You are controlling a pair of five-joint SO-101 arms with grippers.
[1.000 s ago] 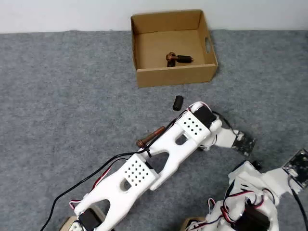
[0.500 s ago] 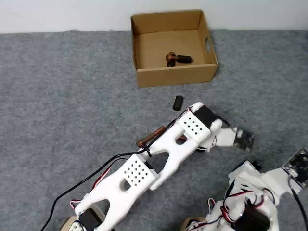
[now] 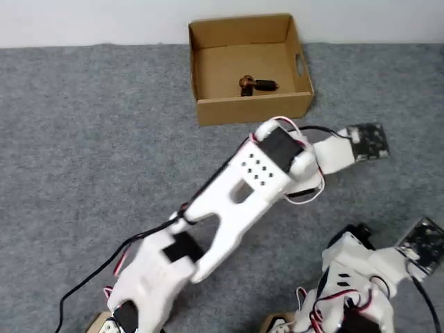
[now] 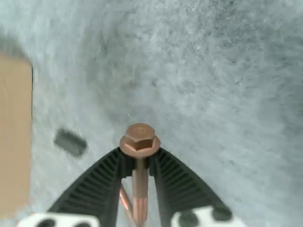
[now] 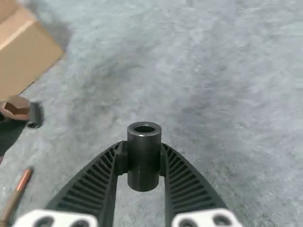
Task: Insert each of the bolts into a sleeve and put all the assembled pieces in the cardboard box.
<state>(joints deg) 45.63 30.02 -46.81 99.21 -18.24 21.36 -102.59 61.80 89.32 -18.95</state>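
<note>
The left pincer point(image 4: 138, 157) is closed on a copper bolt point(image 4: 138, 142), gripping the shank just under the hex head, which projects past the fingertips. The right pincer point(image 5: 142, 153) is clamped on a black sleeve point(image 5: 144, 142), with the open bore facing away from the pincer. The two parts are apart, so insertion is not yet done. A second bolt point(image 5: 16, 194) lies on the table point(image 3: 83, 139) beside the right pincer. A second sleeve point(image 4: 70, 142) lies farther ahead of both pincers, near the wall of the cardboard box point(image 3: 250, 111). Beyond that wall, two assembled pieces rest inside the box. Judged status: two assemblies delivered, one pair gripped and awaiting mating, one pair left to pick up.
</note>
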